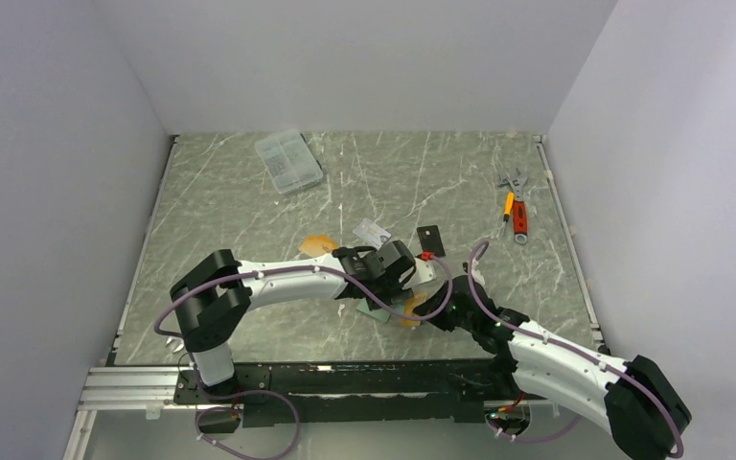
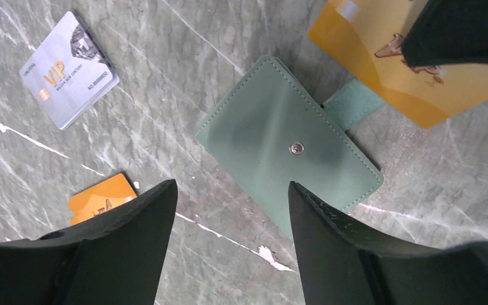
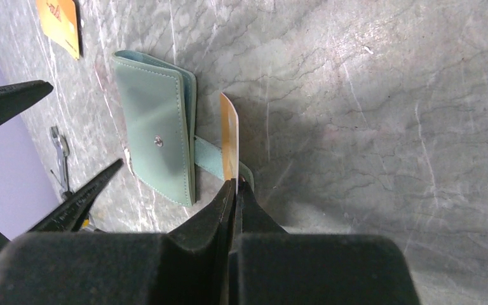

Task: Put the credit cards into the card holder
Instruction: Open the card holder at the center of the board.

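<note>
My left pincer (image 2: 230, 185): jaws apart with nothing between them. It hangs right over the wallet (image 2: 279, 140). One black finger (image 2: 356, 248) covers the wallet's near corner in my wrist view, and I cannot tell if it touches.
My right pincer (image 3: 235, 187): clamped tight on the pinched orange card (image 3: 229, 136), gripping it by one short end.
Pinched orange card: held tilted, broad face up, just beside the wallet on its tab side, above the tab (image 2: 356, 105). I cannot tell whether it touches the tab.
Wallet: grey-green with a stitched border, folded shut. It lies flat near the middle of the table (image 1: 249, 211), between my two pincers.
Snap stud (image 2: 297, 148): bare on the wallet's upper face, with nothing fastened to it.
Tab: unfastened, sticking out sideways from the wallet towards my right pincer and passing under the pinched card.
Silver card (image 2: 68, 70): flat and face up, with gold "VIP" lettering. It lies outside the wallet and well apart from it, on the far side.
Loose orange card (image 2: 101, 197): flat on the table, outside the wallet and near the silver card. My other left finger (image 2: 121, 241) hides part of it.
Black square (image 1: 429, 237): flat on the table beyond my pincers, a little to the right of the silver card.
Clear box (image 1: 288, 161): towards the far left of the table, well apart from everything else.
Tools (image 1: 515, 216): on the far right of the table, with orange and red grips and a silver head.
</note>
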You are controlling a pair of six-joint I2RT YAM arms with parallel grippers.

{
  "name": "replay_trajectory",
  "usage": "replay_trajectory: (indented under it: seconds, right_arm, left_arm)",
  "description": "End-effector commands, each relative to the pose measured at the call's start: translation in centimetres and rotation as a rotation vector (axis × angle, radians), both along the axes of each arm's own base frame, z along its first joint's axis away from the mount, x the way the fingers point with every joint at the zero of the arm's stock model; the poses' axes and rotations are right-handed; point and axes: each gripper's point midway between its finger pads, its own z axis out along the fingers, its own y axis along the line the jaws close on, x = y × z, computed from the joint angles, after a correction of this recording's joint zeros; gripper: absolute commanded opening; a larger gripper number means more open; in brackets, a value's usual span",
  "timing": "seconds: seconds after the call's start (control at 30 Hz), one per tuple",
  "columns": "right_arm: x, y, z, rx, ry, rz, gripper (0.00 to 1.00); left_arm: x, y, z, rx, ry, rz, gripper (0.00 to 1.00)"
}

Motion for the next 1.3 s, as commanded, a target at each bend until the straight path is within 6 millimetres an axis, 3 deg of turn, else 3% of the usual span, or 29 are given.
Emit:
replay_trajectory:
  seconds: [0.0,0.17,0.33,0.5,0.67,0.9,1.03,1.27]
  right_arm:
    - [-2.6,-3.2,-4.0,-0.147,0.115,-0.020,0.00]
    - [-2.6,-3.4,-4.0,-0.151,0.115,-0.029,0.00]
    - [-2.8,-3.6,-4.1,-0.143,0.116,-0.043,0.00]
    - [-2.9,-3.8,-4.2,-0.142,0.119,-0.049,0.00]
    - [-3.1,-3.9,-4.4,-0.141,0.123,-0.053,0.00]
    - [-3.2,-4.1,-4.5,-0.145,0.127,-0.058,0.00]
    - [-3.2,-4.1,-4.5,-0.141,0.125,-0.061,0.00]
    - [-3.3,-4.1,-4.6,-0.141,0.128,-0.060,0.00]
  left_arm:
    - [-1.2,-1.0,0.3,-0.021,0.055,-0.013,0.72]
    - [-2.5,-2.3,-2.0,-0.008,0.141,-0.009,0.74]
    - [-3.1,-3.6,-2.2,-0.027,0.186,-0.016,0.76]
    - [-3.4,-3.7,-3.5,-0.005,0.213,-0.004,0.78]
    - [-4.0,-4.3,-3.1,-0.031,0.241,-0.018,0.79]
    - [-3.1,-3.5,-4.8,0.027,0.195,-0.003,0.75]
    - [-2.3,-3.0,-4.2,0.029,0.136,-0.011,0.66]
    - [-2.1,-2.5,-1.2,-0.019,0.085,-0.036,0.55]
